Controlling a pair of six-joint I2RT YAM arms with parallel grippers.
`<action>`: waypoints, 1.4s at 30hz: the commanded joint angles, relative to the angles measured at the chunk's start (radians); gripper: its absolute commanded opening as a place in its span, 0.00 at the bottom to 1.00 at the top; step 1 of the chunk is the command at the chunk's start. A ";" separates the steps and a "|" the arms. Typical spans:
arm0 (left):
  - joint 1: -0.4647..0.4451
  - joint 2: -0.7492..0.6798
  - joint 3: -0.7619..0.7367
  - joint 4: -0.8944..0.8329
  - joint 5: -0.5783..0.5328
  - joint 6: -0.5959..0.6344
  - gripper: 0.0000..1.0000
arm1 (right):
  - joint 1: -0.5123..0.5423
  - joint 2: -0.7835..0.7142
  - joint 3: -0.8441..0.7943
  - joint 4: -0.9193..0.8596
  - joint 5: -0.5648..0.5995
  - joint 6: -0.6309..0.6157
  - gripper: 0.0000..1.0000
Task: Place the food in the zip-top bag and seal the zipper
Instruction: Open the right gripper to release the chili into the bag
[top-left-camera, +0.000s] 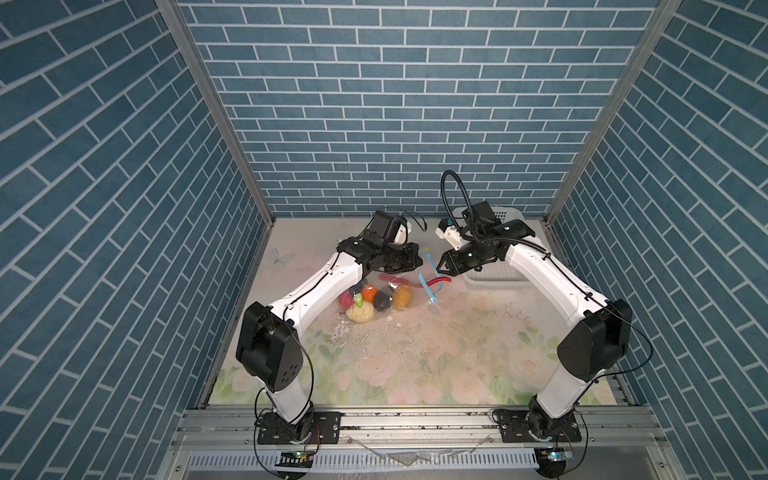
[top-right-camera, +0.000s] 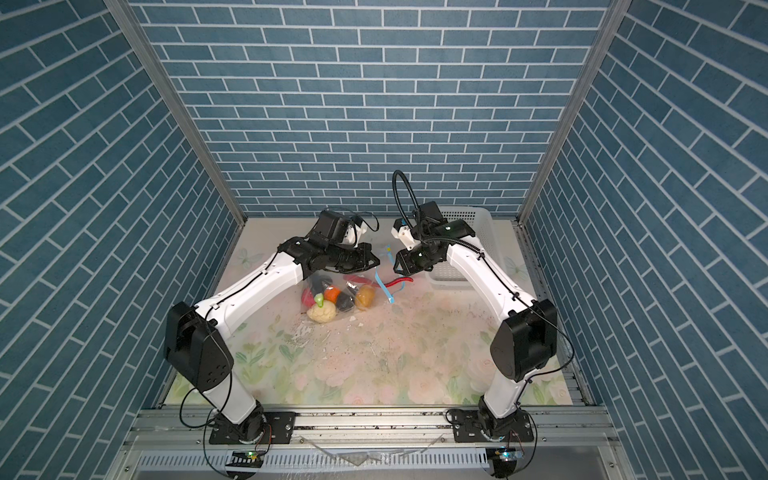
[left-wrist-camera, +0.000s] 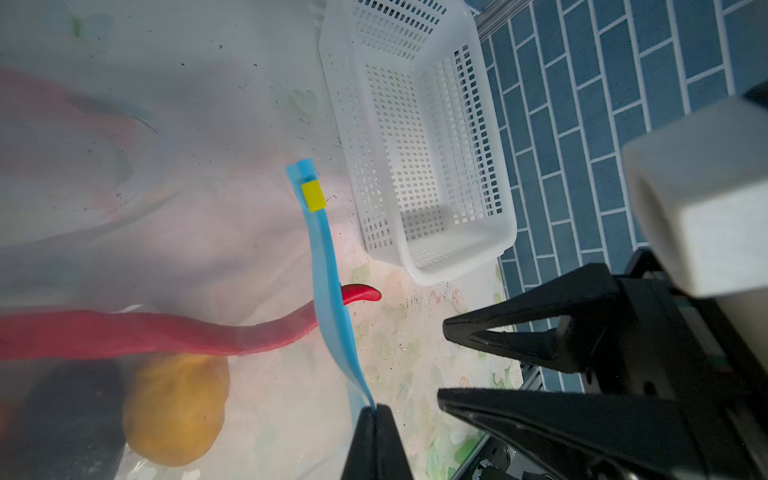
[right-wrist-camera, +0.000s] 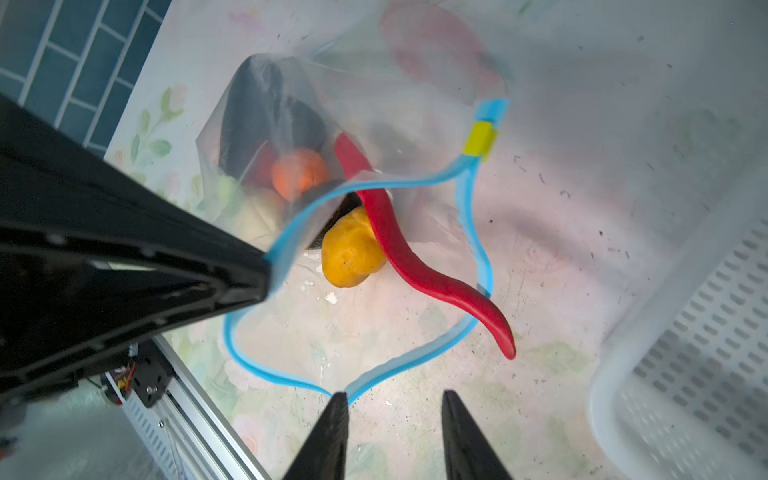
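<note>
Table from above: in both top views we see the zip-top bag (top-left-camera: 392, 284) lying toward the far edge of the table (top-left-camera: 415, 357), near its middle, food lumps (top-left-camera: 380, 301) inside; the white basket (top-left-camera: 494, 286) sits at the far right corner.
Left wrist: the left gripper (left-wrist-camera: 376, 411) is clamped on the zipper (left-wrist-camera: 328, 266), we judge to hold the mouth up and open; the yellow slider (left-wrist-camera: 313, 196) sits at the strip's end.
Right wrist: the right gripper (right-wrist-camera: 394, 397) stands open, nothing between its jaws, one fingertip (right-wrist-camera: 338, 411) just beside the blue strip; the red chili (right-wrist-camera: 399, 253) lies across the mouth, tip outside.
Next: we would push the chili fully in before sealing.
</note>
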 joint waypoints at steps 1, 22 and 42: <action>0.012 -0.047 -0.013 0.016 0.001 0.006 0.02 | -0.022 -0.042 -0.123 0.187 0.020 0.256 0.41; 0.019 -0.068 -0.012 0.014 0.003 0.008 0.03 | -0.122 -0.034 -0.352 0.484 -0.138 0.461 0.50; 0.020 -0.069 -0.015 0.021 0.004 0.008 0.03 | -0.121 0.045 -0.372 0.527 -0.222 0.471 0.46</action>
